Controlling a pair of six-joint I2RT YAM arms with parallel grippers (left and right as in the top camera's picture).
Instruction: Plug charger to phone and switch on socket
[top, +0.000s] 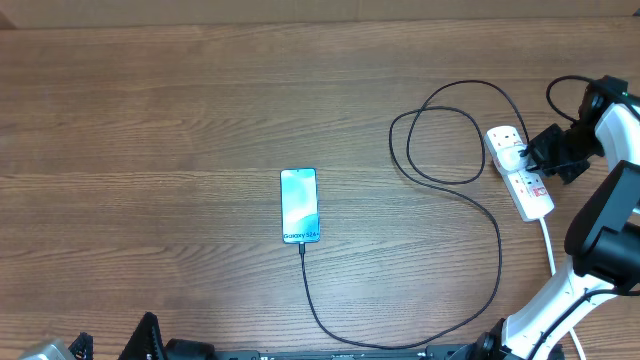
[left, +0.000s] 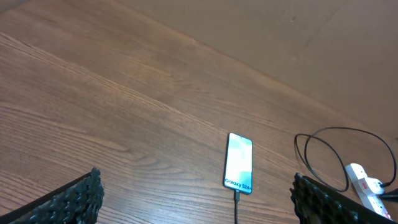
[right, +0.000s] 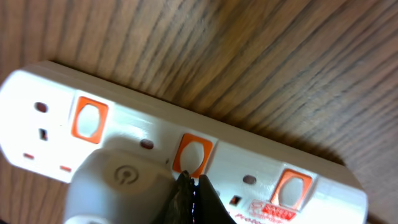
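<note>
The left gripper (left: 196, 190) hangs at the near left, jaws wide apart. Well ahead of it the phone (top: 299, 205) lies mid-bench (top: 150, 150), long axis near-to-far, lettered end nearest, with the charger (top: 500, 262) plugged in there (its cable loops rightward). The socket (top: 519, 170) lies slanted at far right. The right gripper (right: 191, 190), jaws together, touches its middle switch (right: 193, 155).

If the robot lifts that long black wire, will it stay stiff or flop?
Probably floppy: the charger lies in loose loops. It looks thin, so likely light. Pulling it might drag the phone, since its tip seems plugged in there.
</note>
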